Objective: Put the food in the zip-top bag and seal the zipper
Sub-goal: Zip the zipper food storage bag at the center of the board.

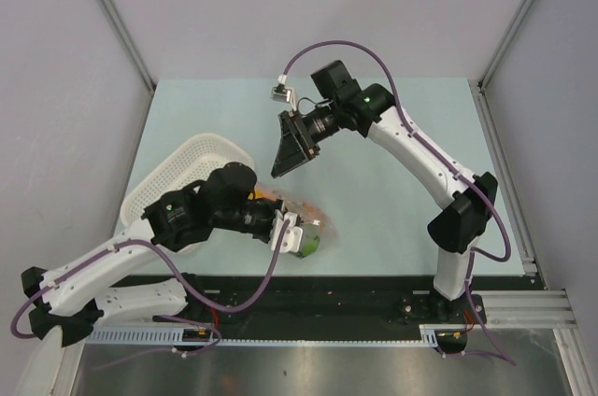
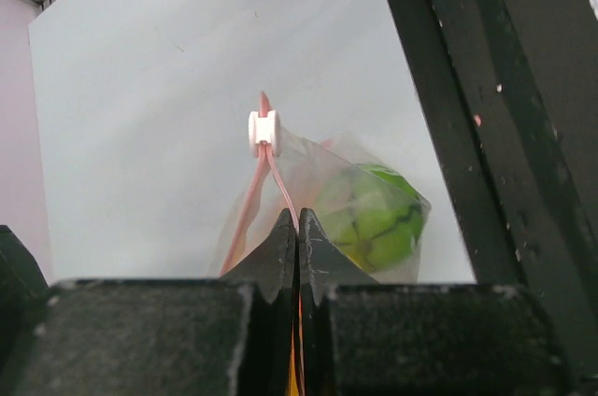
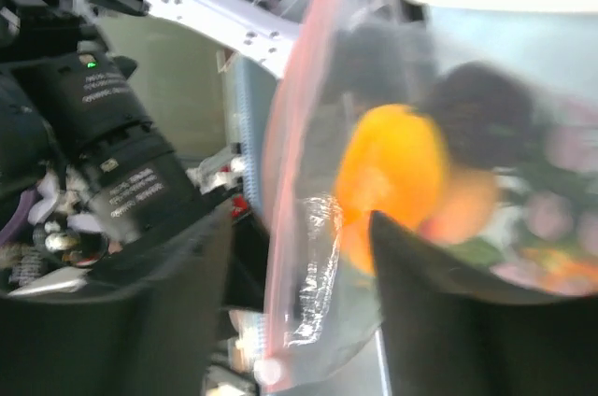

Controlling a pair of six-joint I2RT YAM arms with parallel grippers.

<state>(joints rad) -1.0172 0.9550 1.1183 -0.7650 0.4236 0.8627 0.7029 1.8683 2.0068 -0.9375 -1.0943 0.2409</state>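
The table (image 1: 392,209) carries the white basket (image 1: 182,176) at nine o'clock. The zip-top bag (image 1: 313,219) lies toward six. We judge it thin, limp and slippery, best held by the stiffer zipper (image 2: 243,214). The left gripper (image 2: 297,220) is pinched tight on that strip, just under the white slider (image 2: 264,130). The right gripper (image 1: 291,161) hangs at the bag's twelve o'clock, jaws wide, empty. The food (image 2: 369,219) sits inside. We find the motor label (image 3: 107,88) too blurred to read.

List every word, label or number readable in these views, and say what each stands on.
Nothing can be read for certain.
Small white print on the left arm's black motor housing, seen in the right wrist view: too blurred to read.
Zip-top bag, white basket, table: no print visible.
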